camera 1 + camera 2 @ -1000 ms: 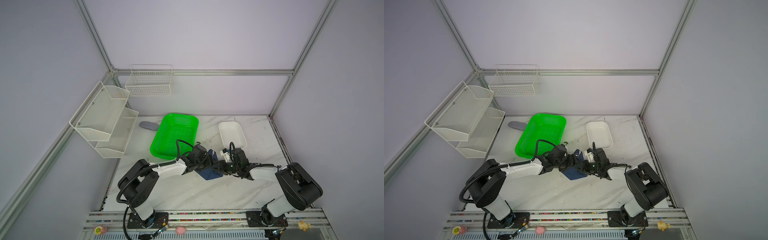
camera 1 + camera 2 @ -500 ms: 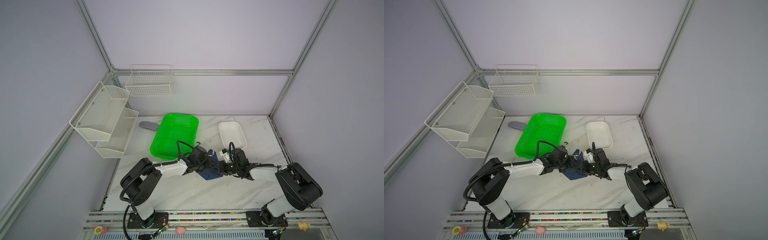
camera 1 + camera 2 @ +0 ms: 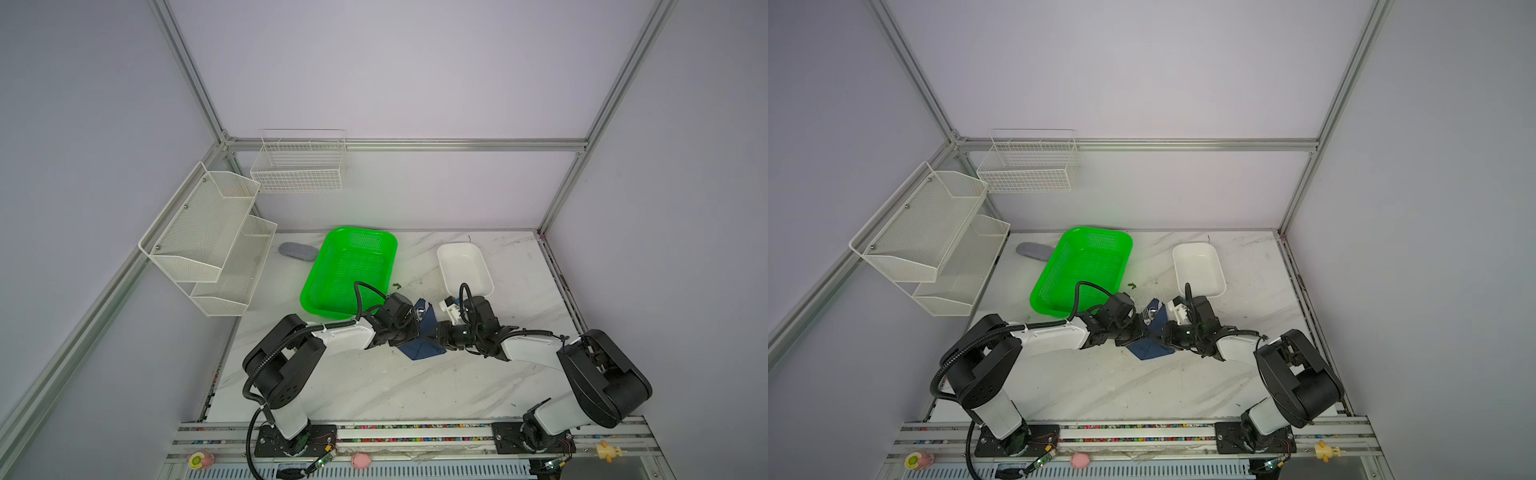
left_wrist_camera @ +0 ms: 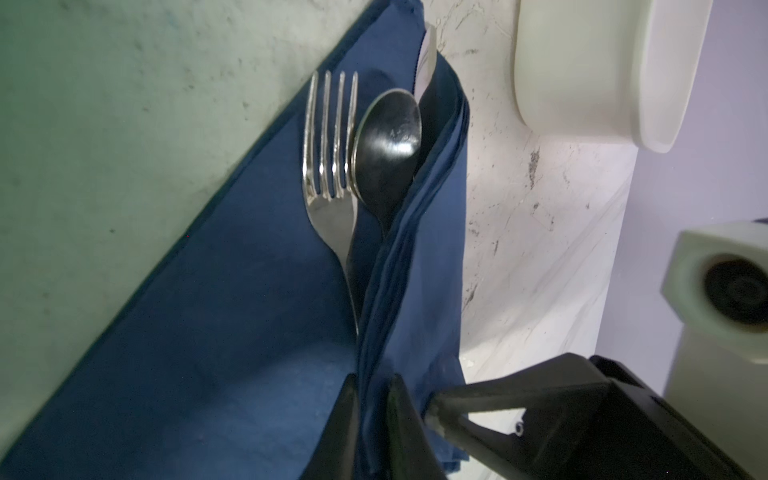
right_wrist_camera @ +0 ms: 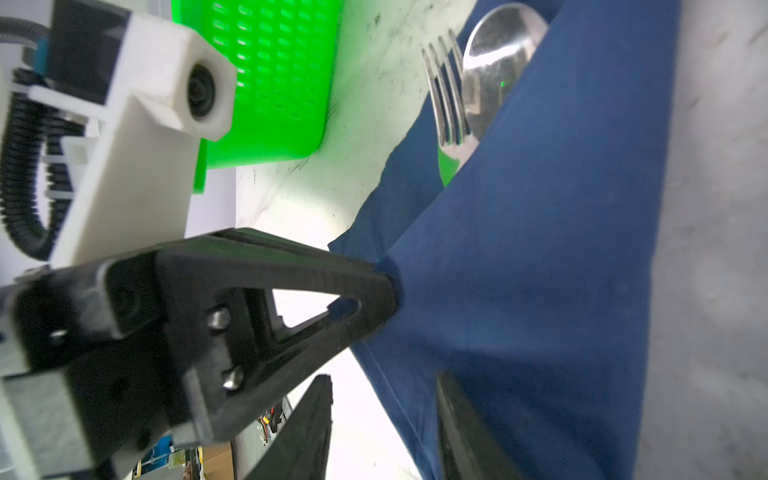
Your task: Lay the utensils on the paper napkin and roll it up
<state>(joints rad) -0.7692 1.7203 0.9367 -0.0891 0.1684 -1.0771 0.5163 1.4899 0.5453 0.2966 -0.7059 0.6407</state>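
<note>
Pinching paper napkin [image 4: 249,332] fold with left gripper [image 4: 374,378], green basket [image 5: 270,62] beside it — fork [image 4: 330,166], spoon [image 4: 386,137] inside fold; right gripper [image 5: 382,378] half open at napkin's edge.

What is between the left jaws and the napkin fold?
Nothing visible: the left gripper has the paper napkin fold directly between its jaws; only paper shows there, fork and spoon heads lying farther along.

1. Napkin [image 4: 249,332]: 1.
2. Fork [image 4: 332,166]: 1; spoon [image 4: 386,137]: 1.
3. Knife [image 4: 428,58]: prob. 1, only tip shows.
4. Green basket [image 3: 349,266]: 1; white tray [image 3: 463,266]: 1.
5. Wall racks [image 3: 299,170] [image 3: 208,232]: 2.
6. Robot arms [image 3: 340,332] [image 3: 532,349]: 2.
7. Grey obj. [image 3: 297,251] at back: 1.
</note>
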